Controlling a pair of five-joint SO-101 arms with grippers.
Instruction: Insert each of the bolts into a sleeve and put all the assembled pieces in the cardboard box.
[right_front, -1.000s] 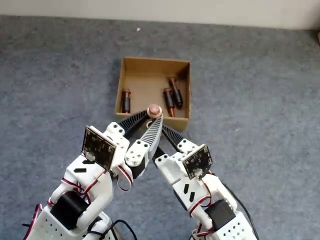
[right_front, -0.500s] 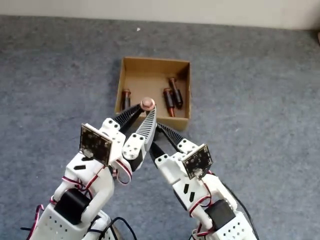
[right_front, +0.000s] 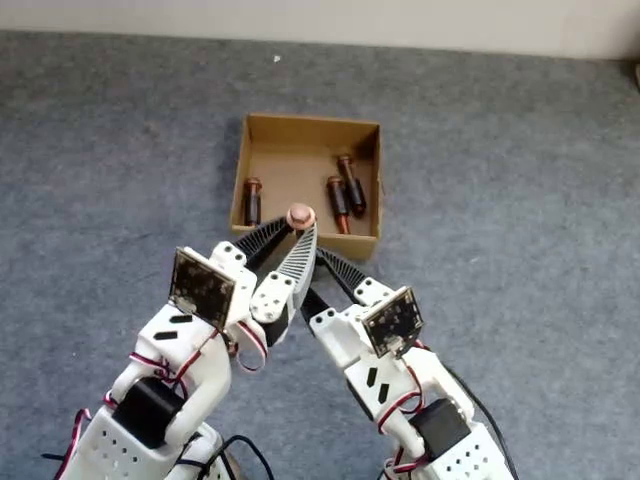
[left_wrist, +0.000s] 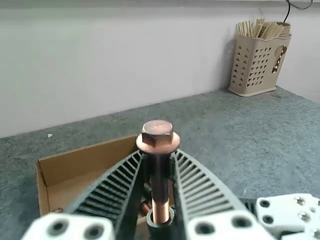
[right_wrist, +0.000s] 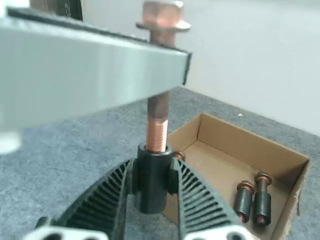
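My left fingers (left_wrist: 136, 169) clamp the bolt (left_wrist: 158, 145), its tip in the sleeve (right_wrist: 151, 180) my right fingers (right_wrist: 181, 184) grip, by the box (right_front: 310, 121).

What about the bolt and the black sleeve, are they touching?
Touching. In the right wrist view the bolt has its threaded end down inside the sleeve.

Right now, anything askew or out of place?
Nothing stands out. The left claw holds the bolt upright, its threaded end in the sleeve held by the right claw. Three assembled pieces lie inside the cardboard box.
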